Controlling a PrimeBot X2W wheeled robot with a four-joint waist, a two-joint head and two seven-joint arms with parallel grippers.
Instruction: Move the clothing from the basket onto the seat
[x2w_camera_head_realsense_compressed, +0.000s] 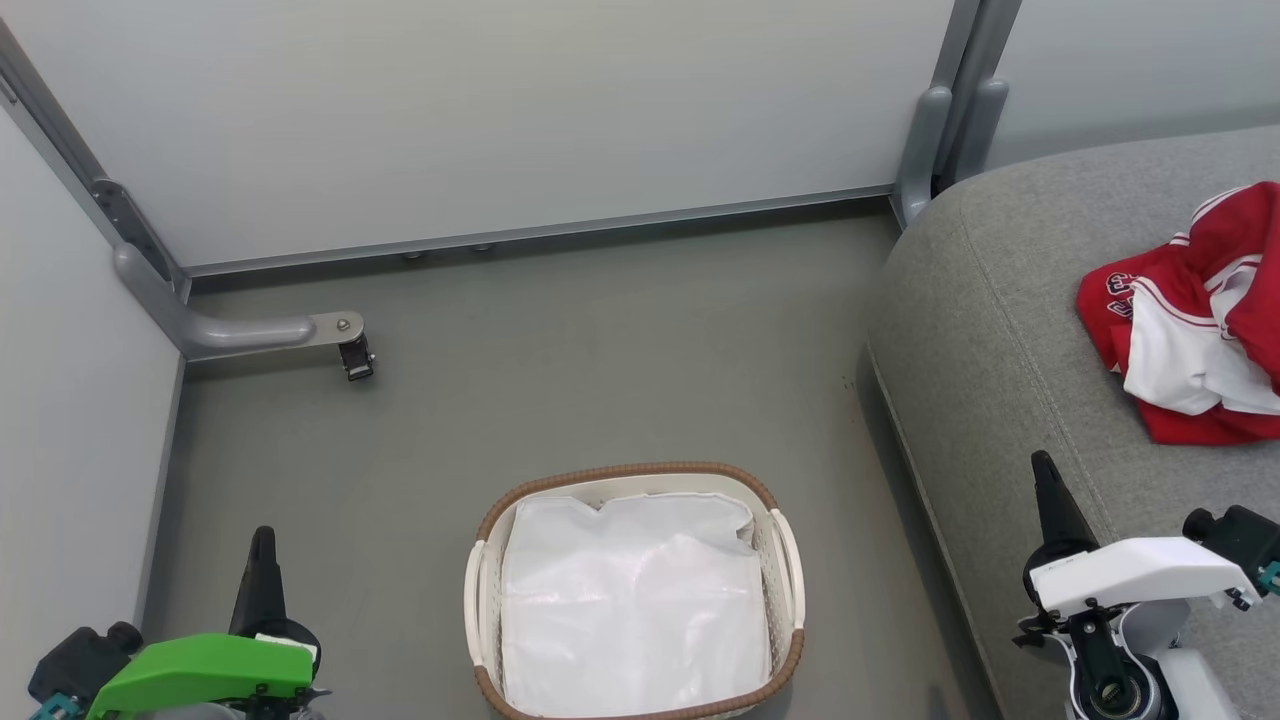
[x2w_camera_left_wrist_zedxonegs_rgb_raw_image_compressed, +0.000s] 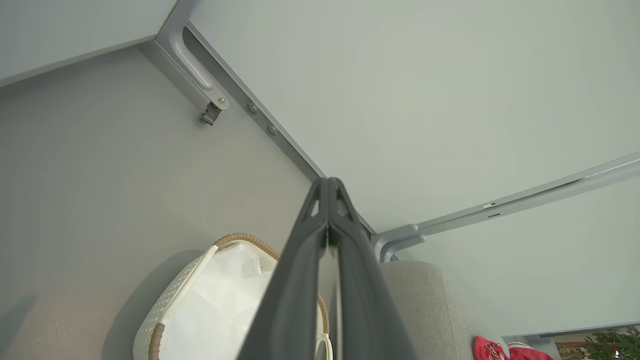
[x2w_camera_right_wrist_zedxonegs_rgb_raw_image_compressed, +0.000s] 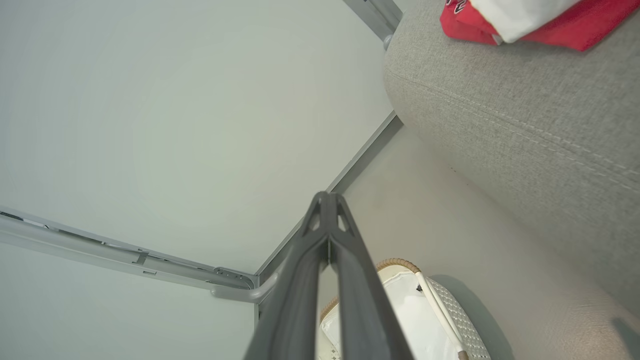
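Left fingers (x2w_camera_head_realsense_compressed: 262, 570): pointing up, pressing together, gripping nothing.
Right fingers (x2w_camera_head_realsense_compressed: 1050, 500): doing likewise.
Basket (x2w_camera_head_realsense_compressed: 620, 472): holding liner (x2w_camera_head_realsense_compressed: 630, 600).
Clothing (x2w_camera_head_realsense_compressed: 1190, 320): lying on seat (x2w_camera_head_realsense_compressed: 1000, 330).

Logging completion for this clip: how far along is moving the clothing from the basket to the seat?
Done, it seems: the red clothing lies crumpled on the seat, and the basket holds just a white liner sheet. In hand: nothing; the left end effector and right end effector are shut and empty. Left: apparently nothing.
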